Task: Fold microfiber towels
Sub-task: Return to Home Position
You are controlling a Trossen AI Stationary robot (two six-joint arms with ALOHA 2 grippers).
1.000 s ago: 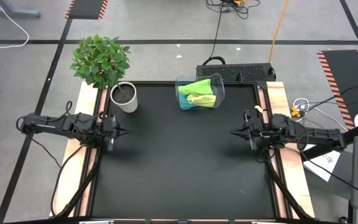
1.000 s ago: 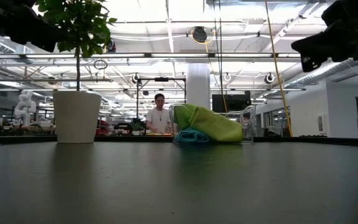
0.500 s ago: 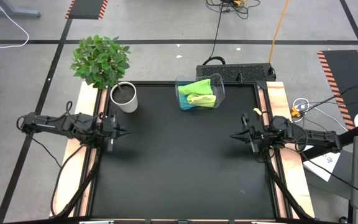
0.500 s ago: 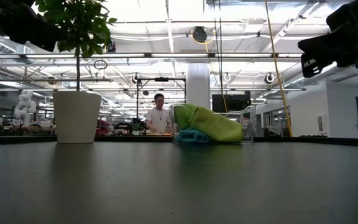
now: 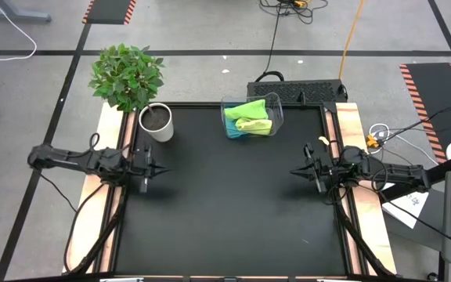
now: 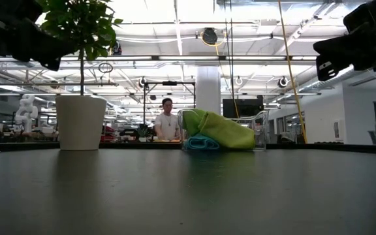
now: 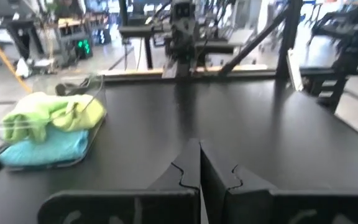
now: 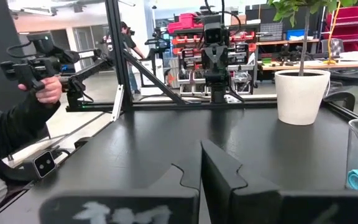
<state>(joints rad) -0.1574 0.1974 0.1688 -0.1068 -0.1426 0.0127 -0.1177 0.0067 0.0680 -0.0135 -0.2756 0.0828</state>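
High: I count one bin [image 5: 278, 108] at the table's [image 5: 225, 223] far edge with all three towels [image 5: 249, 117] in it, two green over one blue. One potted plant [image 5: 155, 121]. Left gripper [image 5: 163, 168] and right gripper [image 5: 294, 170] sit at opposite side edges.
Low: the left arm is lower than 0.5 s ago, the right arm is unchanged. The blue towel is mostly hidden.
Wrists: both finger pairs are pressed together.

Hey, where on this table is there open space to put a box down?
The black table is bare across its middle and near half, between the left claw and right claw at its sides. Only the far edge is crowded: potted plant at the left corner, clear bin holding microfiber towels at centre.
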